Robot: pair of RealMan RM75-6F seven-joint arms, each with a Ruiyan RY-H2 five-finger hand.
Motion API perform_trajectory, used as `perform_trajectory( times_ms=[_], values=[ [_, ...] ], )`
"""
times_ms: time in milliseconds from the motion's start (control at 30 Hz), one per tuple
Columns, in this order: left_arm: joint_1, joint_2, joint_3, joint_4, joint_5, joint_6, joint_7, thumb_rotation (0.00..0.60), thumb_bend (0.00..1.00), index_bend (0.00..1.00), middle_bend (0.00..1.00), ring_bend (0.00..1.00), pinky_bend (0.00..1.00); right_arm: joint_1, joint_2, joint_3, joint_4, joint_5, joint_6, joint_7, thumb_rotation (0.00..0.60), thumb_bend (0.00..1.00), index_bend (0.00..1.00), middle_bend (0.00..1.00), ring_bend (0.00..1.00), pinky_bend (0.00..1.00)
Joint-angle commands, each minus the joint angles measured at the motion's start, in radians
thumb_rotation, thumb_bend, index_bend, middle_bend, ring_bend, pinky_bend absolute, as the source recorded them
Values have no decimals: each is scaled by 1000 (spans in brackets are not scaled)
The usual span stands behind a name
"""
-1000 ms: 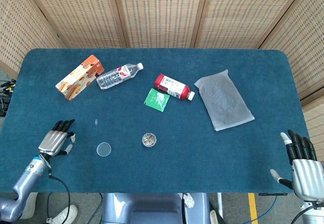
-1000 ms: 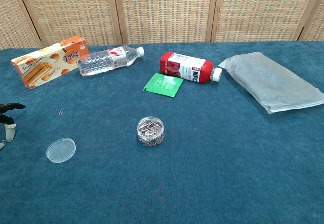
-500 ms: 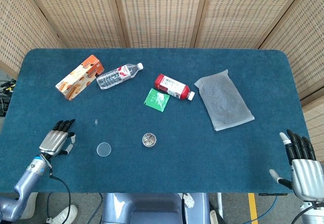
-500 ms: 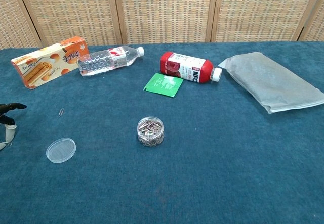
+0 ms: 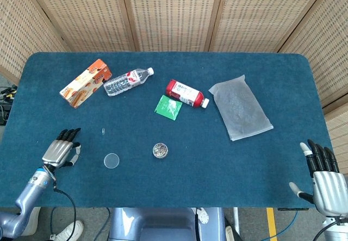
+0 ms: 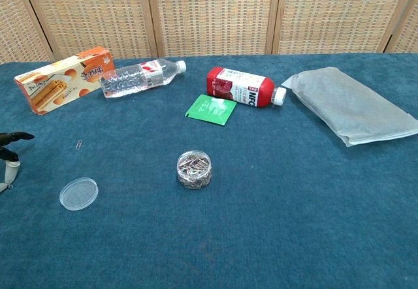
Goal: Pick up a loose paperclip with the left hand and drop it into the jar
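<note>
A blue felt-like cloth covers the worktop (image 5: pixel 179 181), with woven cane screen panels (image 5: pixel 174 12) standing behind it. On it lie an orange biscuit box (image 5: pixel 85 82), a clear water bottle (image 5: pixel 128 81), a red juice bottle (image 5: pixel 186 93), a green sachet (image 5: pixel 168 107) and a grey pouch (image 5: pixel 240 107). The open jar (image 6: pixel 194 169), full of clips, stands near the middle, its clear lid (image 6: pixel 78 193) to the left, and the loose paperclip (image 6: pixel 79 145) lies beyond the lid. Only the head view shows the whole left robot hand (image 5: pixel 60 150), released, fingers apart, short of the paperclip, and the right robot hand (image 5: pixel 323 178), released at the near right corner; the chest view catches just left fingertips (image 6: pixel 13 137). Since a second ago the left robot hand has closed slightly without changing place
</note>
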Motion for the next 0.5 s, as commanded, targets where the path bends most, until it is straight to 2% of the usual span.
perform_trajectory(
  times_ms=[33,400,500],
  values=[
    [1,5,-1,-7,3,9,-6,600,438,706,0,0,0,0,0,0,-1,0,-1,0,600,0,0,0,0,0],
    [5,52,-16,-84,23,80,-17,600,438,706,0,0,0,0,5,0,-3,4,-2,5,600,0,0,0,0,0],
    [-5,78,-34,-145,30,104,-20,600,438,706,0,0,0,0,7,1,-5,6,-1,9,600,0,0,0,0,0]
  ],
)
